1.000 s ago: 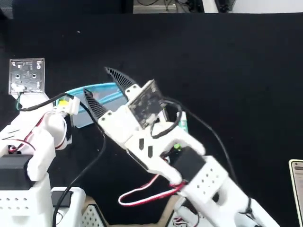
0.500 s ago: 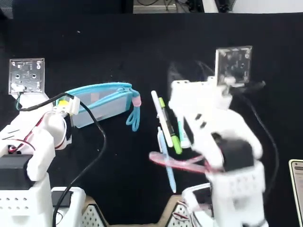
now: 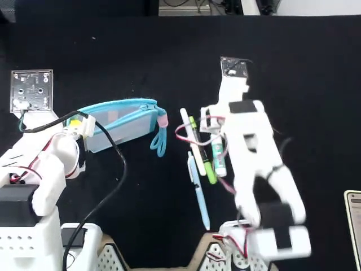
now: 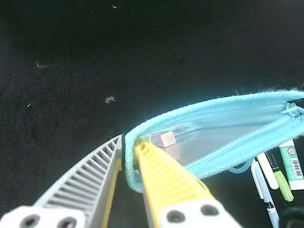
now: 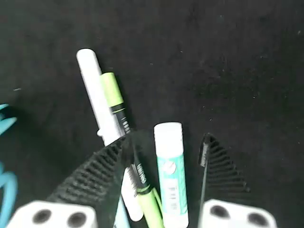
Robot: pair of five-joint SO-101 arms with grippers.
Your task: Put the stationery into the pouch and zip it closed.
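Observation:
A light blue pouch (image 3: 121,121) lies left of centre with its zipper open, and my left gripper (image 4: 129,159) is shut on its end rim (image 3: 84,131). To its right lie a white pen (image 3: 189,135), a green highlighter (image 3: 204,155), a glue stick (image 3: 219,159) and a blue pen (image 3: 199,195). My right arm (image 3: 248,147) stands over them. In the right wrist view my right gripper (image 5: 165,140) is open, its black fingers either side of the glue stick (image 5: 169,180), with the white pen (image 5: 97,102) and the highlighter (image 5: 111,92) just beside.
The pouch's blue strap (image 3: 159,138) trails toward the pens. A white object (image 3: 354,217) sits at the table's right edge. Cables loop from both arms near the front. The black table stretches open at the back.
The right arm has swung from over the pouch to the right and now stands over the stationery. The left arm and the pouch have stayed put.

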